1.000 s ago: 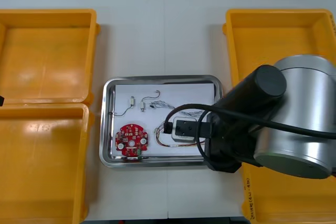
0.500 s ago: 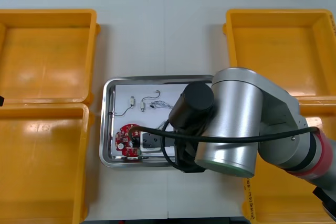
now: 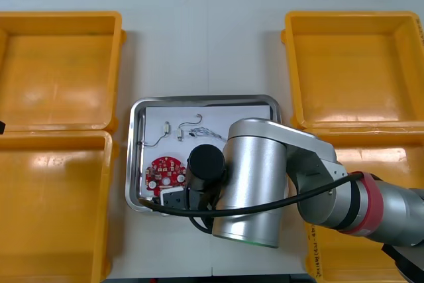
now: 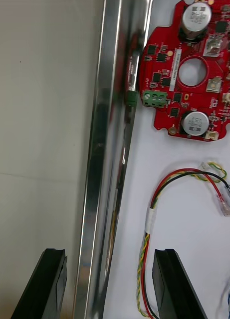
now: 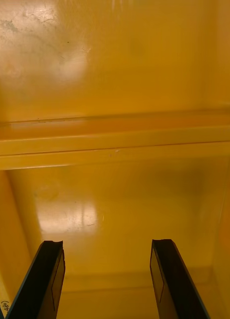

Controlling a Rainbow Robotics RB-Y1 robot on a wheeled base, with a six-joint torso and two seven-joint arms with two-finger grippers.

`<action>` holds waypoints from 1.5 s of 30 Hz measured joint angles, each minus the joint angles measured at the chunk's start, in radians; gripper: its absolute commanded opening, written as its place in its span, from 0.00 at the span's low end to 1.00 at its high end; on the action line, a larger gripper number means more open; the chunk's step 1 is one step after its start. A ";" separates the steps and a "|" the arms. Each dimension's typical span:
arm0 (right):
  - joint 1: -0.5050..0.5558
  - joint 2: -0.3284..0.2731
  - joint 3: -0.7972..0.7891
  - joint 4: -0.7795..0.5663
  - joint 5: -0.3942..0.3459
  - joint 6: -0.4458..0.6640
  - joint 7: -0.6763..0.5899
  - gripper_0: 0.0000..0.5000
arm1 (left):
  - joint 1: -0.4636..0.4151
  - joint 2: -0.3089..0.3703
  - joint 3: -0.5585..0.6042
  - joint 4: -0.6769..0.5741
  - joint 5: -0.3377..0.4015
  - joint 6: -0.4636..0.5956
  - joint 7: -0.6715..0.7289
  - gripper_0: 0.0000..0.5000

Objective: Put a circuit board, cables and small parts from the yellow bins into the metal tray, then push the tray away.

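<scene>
A light table (image 3: 205, 44) is seen from steeply above, with four yellow plastic bins on it: a far left bin (image 3: 59, 71), a near left bin (image 3: 53, 210), a far right bin (image 3: 351, 64) and a near right bin (image 3: 391, 157). Between them lies a rectangular metal tray (image 3: 199, 99), white inside. A round red circuit board (image 3: 165, 171) lies in the tray's near left part; small metal parts (image 3: 167, 126) with thin wires lie toward its far rim; the thick silver right arm (image 3: 265, 190) covers its near right part.

The right gripper (image 4: 109, 254) stands at the tray's near rim, to the right of the board. Its black fingers (image 4: 52, 279) are spread wide and hold nothing; one is over the bare table outside the rim, the other over the white floor inside, so the shiny rim runs between them. The board's green connector (image 4: 153, 97) sits against the inner wall of that rim. A twisted red and yellow cable (image 4: 154, 209) with a black wire lies between the board and the inside finger, passing just beside that finger.

The left gripper (image 5: 107, 244) hangs over the left bins, its fingers wide apart and empty; the doubled rim where the two bins meet lies beyond them.

Beyond the tray's far rim, bare table runs between the far bins to the far edge. The tray's left rim is near the left bins; its far right corner is just beside the far right bin; a strip of bare table lies on the near side.
</scene>
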 measured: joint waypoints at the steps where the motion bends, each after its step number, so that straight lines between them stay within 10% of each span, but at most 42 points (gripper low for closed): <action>1: -0.001 0.003 0.004 0.007 0.000 0.000 0.000 1.00 | 0.000 0.000 0.000 0.000 0.000 0.000 0.000 1.00; 45: -0.006 0.103 0.144 0.242 0.087 -0.121 -0.002 1.00 | 0.000 0.000 0.000 0.000 0.000 0.000 0.000 1.00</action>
